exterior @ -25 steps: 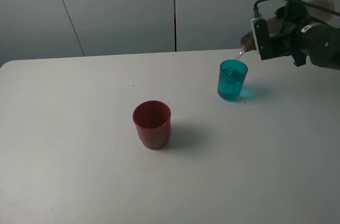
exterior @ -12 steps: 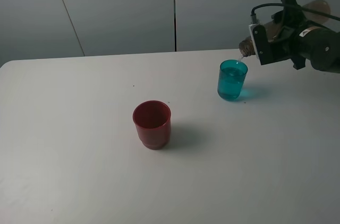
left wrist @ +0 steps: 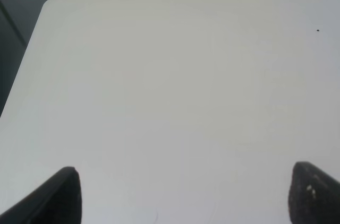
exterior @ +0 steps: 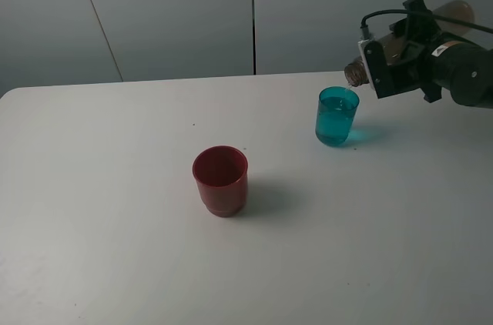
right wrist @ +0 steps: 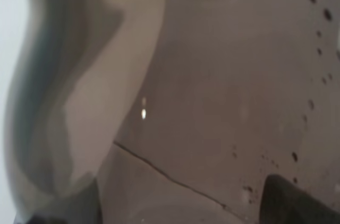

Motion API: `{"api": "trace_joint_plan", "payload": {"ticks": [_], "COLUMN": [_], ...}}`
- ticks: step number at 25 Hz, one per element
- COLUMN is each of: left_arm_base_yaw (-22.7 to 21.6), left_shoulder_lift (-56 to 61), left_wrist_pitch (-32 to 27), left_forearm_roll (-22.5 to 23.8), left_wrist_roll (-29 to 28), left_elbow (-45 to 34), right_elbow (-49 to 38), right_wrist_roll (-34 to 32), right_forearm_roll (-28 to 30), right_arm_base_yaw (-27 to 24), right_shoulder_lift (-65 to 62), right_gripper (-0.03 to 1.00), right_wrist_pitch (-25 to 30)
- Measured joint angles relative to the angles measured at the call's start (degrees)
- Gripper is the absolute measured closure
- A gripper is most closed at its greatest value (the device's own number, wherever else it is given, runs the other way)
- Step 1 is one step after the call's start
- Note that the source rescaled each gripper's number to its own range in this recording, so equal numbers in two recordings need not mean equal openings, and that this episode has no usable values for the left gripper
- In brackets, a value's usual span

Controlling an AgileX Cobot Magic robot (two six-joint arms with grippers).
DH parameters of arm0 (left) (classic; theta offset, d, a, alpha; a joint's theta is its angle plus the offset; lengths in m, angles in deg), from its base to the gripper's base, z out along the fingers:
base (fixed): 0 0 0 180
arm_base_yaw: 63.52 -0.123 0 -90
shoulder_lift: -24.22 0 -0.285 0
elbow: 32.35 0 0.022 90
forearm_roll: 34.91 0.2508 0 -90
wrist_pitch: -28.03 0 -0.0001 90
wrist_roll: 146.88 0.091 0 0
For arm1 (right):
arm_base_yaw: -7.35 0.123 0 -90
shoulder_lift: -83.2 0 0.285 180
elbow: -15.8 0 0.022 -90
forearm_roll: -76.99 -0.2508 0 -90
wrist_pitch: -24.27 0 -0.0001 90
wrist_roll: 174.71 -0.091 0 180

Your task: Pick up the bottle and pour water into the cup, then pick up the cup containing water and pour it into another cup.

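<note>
The right gripper is clamped around the body of the bottle, holding it tipped nearly level. The threaded neck hangs just above the far rim of the cup, with the bottle's base pointing up and away from the cup. In the right wrist view the smoky-brown wall of the bottle fills the picture, beaded with droplets. The cup stands upright on the table and is well filled with water. Whether a thread of water runs from the neck is too fine to tell.

The cup will probably handle as a light, thin-walled tumbler made heavier by its load. Its wall is smooth and may be wet near the rim, so it could slip. A hard squeeze may flex it and push water over the edge. The middle of the wall, below the rim, looks like the safest hold, and the cup should stay upright while it is carried.

The red cup stands well apart from the cup, toward the table's middle. The left gripper hangs with its fingers spread wide over bare table, grasping nothing. The cup is not in its view.
</note>
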Motion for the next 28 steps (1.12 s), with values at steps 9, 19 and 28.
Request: {"api": "trace_joint_plan", "payload": {"ticks": [9,19,28], "left_arm_base_yaw": [0.0,0.0,0.0], "left_shoulder_lift": [0.0,0.0,0.0], "left_wrist_pitch": [0.0,0.0,0.0], "left_forearm_roll": [0.0,0.0,0.0], "left_wrist_roll": [0.0,-0.2,-0.3], "left_elbow": [0.0,0.0,0.0], "right_elbow": [0.0,0.0,0.8], "right_wrist_roll": [0.0,-8.5,-46.9], "right_forearm_roll": [-0.6,-3.4,-1.9], "right_arm_base_yaw": [0.2,1.1,1.2], "right_shoulder_lift": [0.0,-6.5,-12.6], "right_gripper": [0.92,0.92,0.92], "right_wrist_pitch": [0.9,13.0,28.1]}}
